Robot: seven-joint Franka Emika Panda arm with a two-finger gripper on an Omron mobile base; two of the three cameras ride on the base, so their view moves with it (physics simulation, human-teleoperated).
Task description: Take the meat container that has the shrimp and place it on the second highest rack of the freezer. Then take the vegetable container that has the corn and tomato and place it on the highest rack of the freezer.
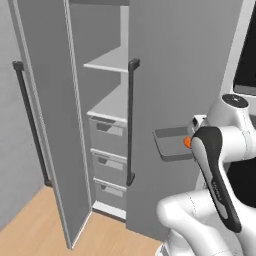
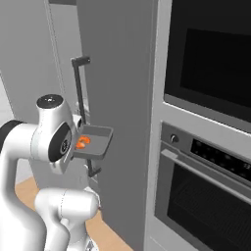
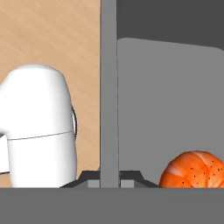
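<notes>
The meat container (image 1: 171,144), a dark grey shallow tray, hangs level in the air in front of the freezer's (image 1: 170,55) closed right door. The shrimp (image 1: 187,142) lies at the tray's end nearest my hand. In the hand view my gripper (image 3: 109,178) is shut on the tray's rim (image 3: 109,87), with the shrimp (image 3: 194,170) just to the right on the tray floor. From the right base view the meat container (image 2: 98,142) and shrimp (image 2: 82,142) sit beside my wrist. The freezer's left door (image 1: 45,110) stands open on pale shelves (image 1: 107,62).
Below a second shelf (image 1: 111,104) are three grey drawers (image 1: 107,135). A long dark handle (image 1: 131,120) runs down the closed door just left of the tray. The black oven and microwave column (image 2: 211,147) stands right of the freezer. Wooden floor (image 1: 35,220) lies below.
</notes>
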